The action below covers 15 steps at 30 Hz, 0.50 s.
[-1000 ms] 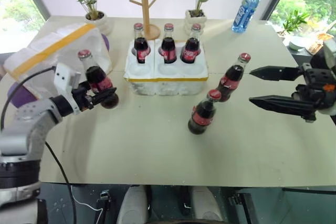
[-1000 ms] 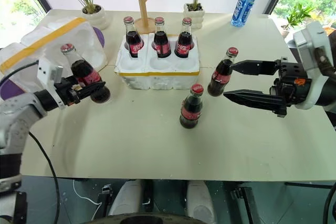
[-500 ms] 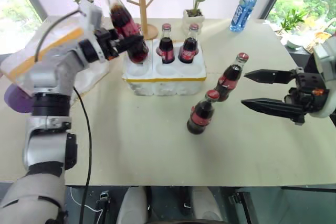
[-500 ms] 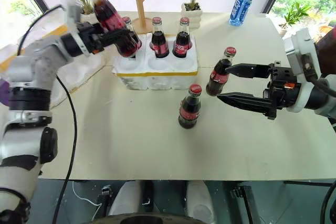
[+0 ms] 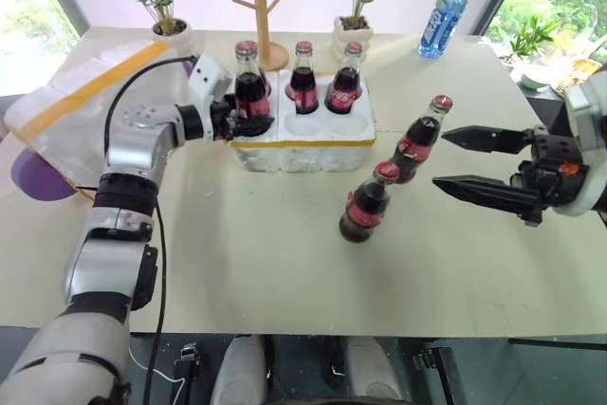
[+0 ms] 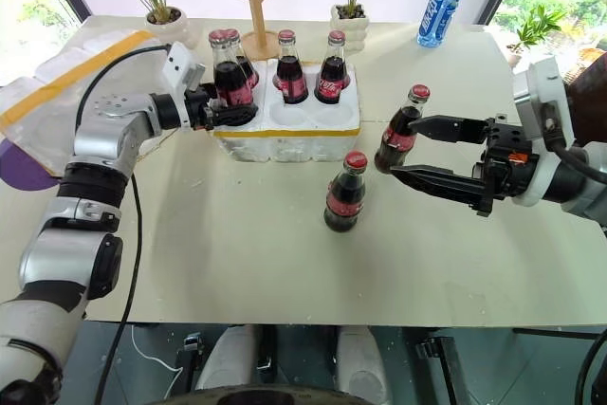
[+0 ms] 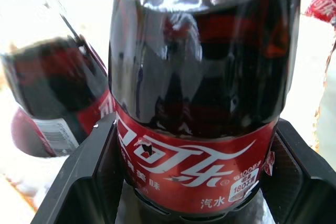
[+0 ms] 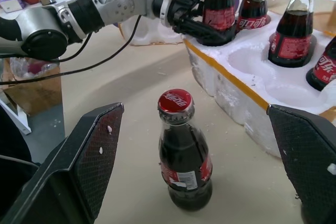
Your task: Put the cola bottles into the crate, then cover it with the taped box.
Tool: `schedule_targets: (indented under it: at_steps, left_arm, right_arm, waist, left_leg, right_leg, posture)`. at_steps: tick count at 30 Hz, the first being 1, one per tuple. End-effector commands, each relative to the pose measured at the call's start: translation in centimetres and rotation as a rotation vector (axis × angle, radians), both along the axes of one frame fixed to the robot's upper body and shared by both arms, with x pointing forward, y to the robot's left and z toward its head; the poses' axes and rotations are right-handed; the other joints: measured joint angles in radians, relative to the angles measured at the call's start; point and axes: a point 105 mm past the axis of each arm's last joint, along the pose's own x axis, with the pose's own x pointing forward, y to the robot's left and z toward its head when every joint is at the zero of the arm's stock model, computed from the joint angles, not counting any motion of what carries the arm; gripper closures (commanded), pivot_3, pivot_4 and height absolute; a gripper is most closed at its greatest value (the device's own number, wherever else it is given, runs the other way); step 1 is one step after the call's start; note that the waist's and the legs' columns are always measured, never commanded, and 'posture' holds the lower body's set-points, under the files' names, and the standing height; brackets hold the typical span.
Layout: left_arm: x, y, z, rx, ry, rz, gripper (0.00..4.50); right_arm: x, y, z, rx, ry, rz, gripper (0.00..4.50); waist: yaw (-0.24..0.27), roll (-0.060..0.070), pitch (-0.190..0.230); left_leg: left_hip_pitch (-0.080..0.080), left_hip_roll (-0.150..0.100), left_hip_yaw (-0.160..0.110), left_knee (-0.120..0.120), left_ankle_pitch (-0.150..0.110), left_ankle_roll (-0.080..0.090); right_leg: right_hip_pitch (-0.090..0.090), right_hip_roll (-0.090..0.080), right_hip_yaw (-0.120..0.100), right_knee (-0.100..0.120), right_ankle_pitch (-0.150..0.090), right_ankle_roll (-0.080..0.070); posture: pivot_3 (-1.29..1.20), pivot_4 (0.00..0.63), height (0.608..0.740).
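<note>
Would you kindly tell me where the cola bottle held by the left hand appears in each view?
Left eye: cola bottle at the crate's front-left well.
Right eye: same bottle, left of centre, upper part.
Left wrist: bottle close up between the fingers.
Right wrist: bottle at top, gripped.
Shared landmark: the crate's yellow tape band.
</note>
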Motion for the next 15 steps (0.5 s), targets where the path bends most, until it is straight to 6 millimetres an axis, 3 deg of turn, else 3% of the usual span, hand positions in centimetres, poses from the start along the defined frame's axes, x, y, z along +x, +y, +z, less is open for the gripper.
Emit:
schedule_targets:
  at_steps: [1, 7, 9, 11, 15]
  left_arm:
    - [-0.3, -0.3, 2.3, -0.008, -0.104, -0.017, 1.70]
    - [0.2, -0.6, -0.1, -0.018, -0.045, 0.021, 1.70]
    - [0.4, -0.5, -0.3, -0.045, -0.027, 0.037, 0.67]
    - [0.5, -0.4, -0.1, -0.075, -0.018, 0.046, 0.03]
    - [0.6, -0.1, 1.2, -0.137, -0.027, 0.057, 0.03]
  right_arm:
    - [0.2, 0.2, 0.8, 0.004, -0.049, 0.006, 0.00]
    - [0.5, 0.4, 0.7, -0.005, -0.048, 0.017, 0.00]
    - [0.6, 0.3, 0.6, -0.012, -0.048, 0.013, 0.00]
    - [0.7, 0.2, 0.5, -0.015, -0.049, 0.005, 0.00]
    - [0.8, -0.1, 0.4, -0.018, -0.049, -0.014, 0.00]
  waist:
    - [0.000, 0.000, 0.000]
    - [0.003, 0.000, 0.000]
    - [0.002, 0.000, 0.000]
    - [0.002, 0.000, 0.000]
    - [0.000, 0.001, 0.000]
  left_leg:
    - [0.000, 0.000, 0.000, 0.000, 0.000, 0.000]
    - [0.000, 0.000, 0.000, 0.001, 0.000, 0.000]
    - [0.001, 0.000, 0.000, 0.001, 0.000, 0.000]
    - [0.001, 0.000, 0.000, 0.001, 0.000, 0.000]
    - [0.002, 0.000, 0.000, 0.001, 0.000, 0.000]
  right_leg:
    - [0.000, 0.000, 0.000, 0.000, 0.000, 0.000]
    - [0.001, -0.001, 0.000, 0.000, 0.000, 0.000]
    - [0.001, -0.001, 0.000, 0.000, 0.000, 0.000]
    - [0.002, -0.001, 0.000, 0.000, 0.000, 0.000]
    - [0.002, -0.001, 0.000, 0.001, 0.000, 0.000]
  posture:
    - [0.00, 0.150, 0.740]
    - [0.00, 0.150, 0.740]
    - [0.00, 0.150, 0.740]
    - [0.00, 0.150, 0.740]
    - [0.00, 0.150, 0.740]
